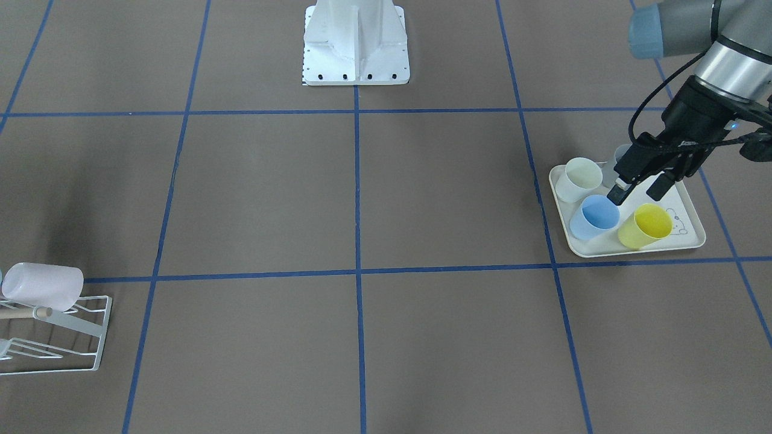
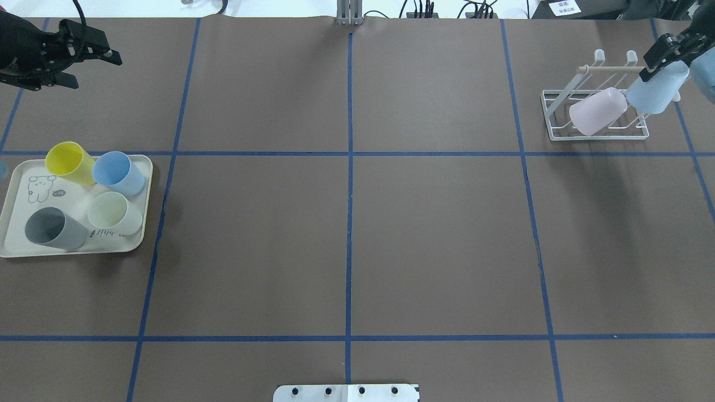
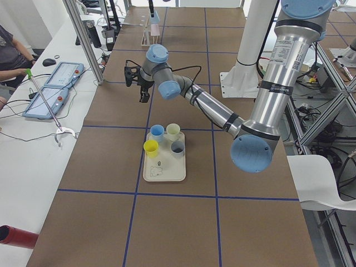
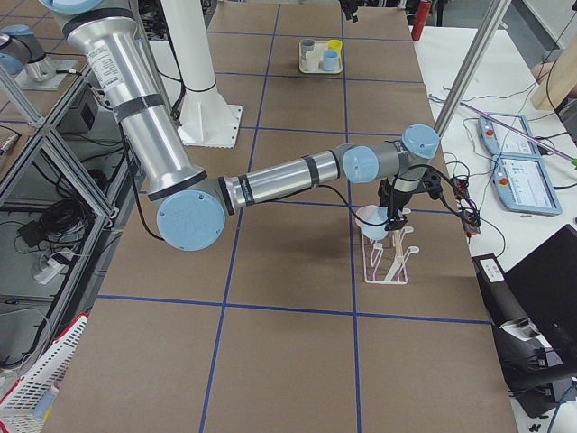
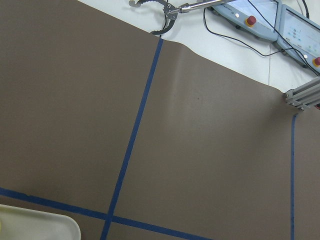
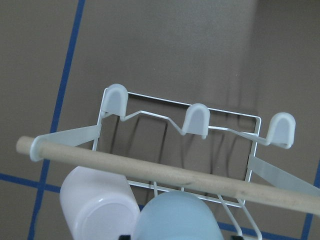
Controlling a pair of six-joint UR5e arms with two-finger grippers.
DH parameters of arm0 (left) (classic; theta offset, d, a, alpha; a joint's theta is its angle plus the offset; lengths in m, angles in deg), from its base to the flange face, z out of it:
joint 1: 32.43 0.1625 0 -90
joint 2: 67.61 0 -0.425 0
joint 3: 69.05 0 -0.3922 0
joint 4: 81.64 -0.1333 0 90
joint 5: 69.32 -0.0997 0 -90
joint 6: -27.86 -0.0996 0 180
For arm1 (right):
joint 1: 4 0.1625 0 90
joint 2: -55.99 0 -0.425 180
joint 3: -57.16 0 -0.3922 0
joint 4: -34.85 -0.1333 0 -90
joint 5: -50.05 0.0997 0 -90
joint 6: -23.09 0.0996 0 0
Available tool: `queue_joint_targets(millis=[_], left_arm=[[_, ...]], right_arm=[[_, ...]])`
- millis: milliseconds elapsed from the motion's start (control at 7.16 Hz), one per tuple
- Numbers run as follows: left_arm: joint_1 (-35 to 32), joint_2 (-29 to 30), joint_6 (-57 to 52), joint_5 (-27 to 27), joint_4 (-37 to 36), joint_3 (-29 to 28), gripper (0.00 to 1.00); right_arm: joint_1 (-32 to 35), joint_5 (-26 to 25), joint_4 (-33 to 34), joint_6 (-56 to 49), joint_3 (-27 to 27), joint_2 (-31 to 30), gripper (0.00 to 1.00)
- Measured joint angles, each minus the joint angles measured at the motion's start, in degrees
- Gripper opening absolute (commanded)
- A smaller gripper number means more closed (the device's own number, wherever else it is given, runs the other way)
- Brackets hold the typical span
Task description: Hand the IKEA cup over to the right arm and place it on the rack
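At the desk's far right corner in the overhead view, the pale-blue cup (image 2: pixel 656 92) is hanging tilted, mouth down, over the rack (image 2: pixel 558 120). The jaws of the right gripper (image 2: pixel 666 62) are clamping its base end, and the right wrist view is showing their black tips at either side of it. Whether the cup is resting on a prong cannot be told. It is presenting as a plain, matt, handleless tumbler with a slight taper. Just beside it a pink cup (image 2: pixel 596 111) is lying inverted on the rack, below the wooden rod (image 2: pixel 611 68). The right arm (image 4: pixel 288 171) is stretching low across the desk to that corner.

At the opposite end the left gripper (image 1: pixel 638 191) is hanging in the air, its jaws standing apart and holding nothing. Near it a cream tray (image 2: pixel 11 234) is carrying four cups mouth up: yellow (image 2: pixel 70 162), blue (image 2: pixel 117 172), cream (image 2: pixel 114 213) and grey (image 2: pixel 53 229).

The desk (image 2: pixel 435 240) is wearing a matt brown covering, which blue tape lines (image 2: pixel 349 251) are dividing into large squares. A white pedestal (image 1: pixel 356 42) is standing at the robot's edge. Beyond the operators' edge a white side desk (image 3: pixel 28 183) is carrying two control pendants (image 3: pixel 69 71), cables and a grabber tool (image 3: pixel 61 133), and a person's arm (image 3: pixel 11 74) is reaching onto it.
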Motion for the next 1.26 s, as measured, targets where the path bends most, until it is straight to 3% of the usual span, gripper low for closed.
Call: queue_joint_targets(millis=[838,978,1258], left_arm=[[0.0,-0.09,0.11,0.14,0.0,0.47,1.0],[0.0,-0.09,0.11,0.17,0.0,0.52,1.0],[0.0,-0.09,0.17,0.19,0.0,0.61,1.0]], right_arm=[[-1.43,-1.27,-0.47,0.31,1.55,0.6,0.29],[-1.6,-1.28,-1.69,0.45,2.6,0.82,0.35],[-1.87,-1.24,-3.95,1.01,4.42,1.23,0.91]])
